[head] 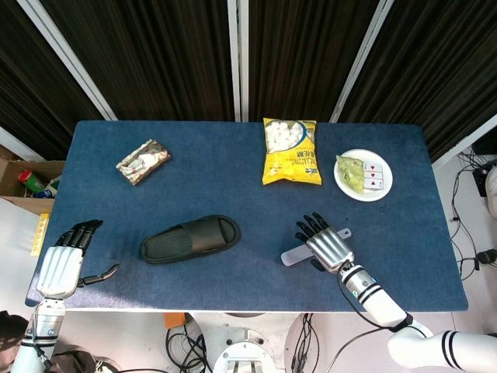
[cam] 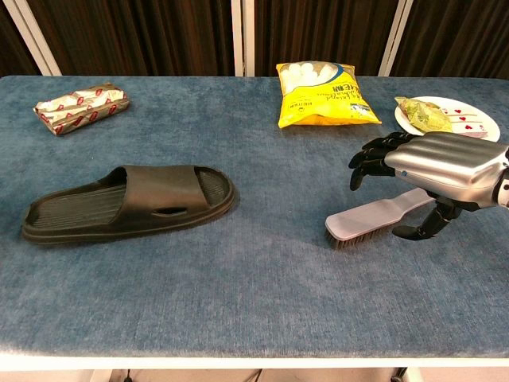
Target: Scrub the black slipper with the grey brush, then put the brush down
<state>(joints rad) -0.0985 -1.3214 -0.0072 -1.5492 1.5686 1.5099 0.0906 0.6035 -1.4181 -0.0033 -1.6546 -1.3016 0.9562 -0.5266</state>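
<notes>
The right hand [cam: 429, 171] hovers over the handle end of the grey brush [cam: 380, 216], with its back turned up and its fingers [cam: 367, 159] curved forward and spread. In the chest view the thumb reaches down beside the handle, but the fingers do not close on the brush, so the hand is wide and holds nothing. The right arm comes in from the near right corner of the bench [head: 233, 148]. The brush lies flat on the blue cloth with its bristles down and its bristle end pointing toward the black slipper [cam: 131, 199].

The left hand [head: 66, 256] hovers over the near left edge of the bench, fingers stretched toward the far side and a little apart, thumb pointing toward the slipper. It holds nothing.

The black slipper lies sole down near the middle of the bench, a little toward the left, with its long side running left to right. It is well apart from both hands, and a free strip of cloth lies between it and the brush.

Along the far side lie a small wrapped packet [head: 143, 161] on the left, a yellow snack bag [head: 291, 150] in the middle, and a white plate [head: 363, 176] on the right that carries a green packet and some playing cards. The plate is near the right hand, just behind it.
</notes>
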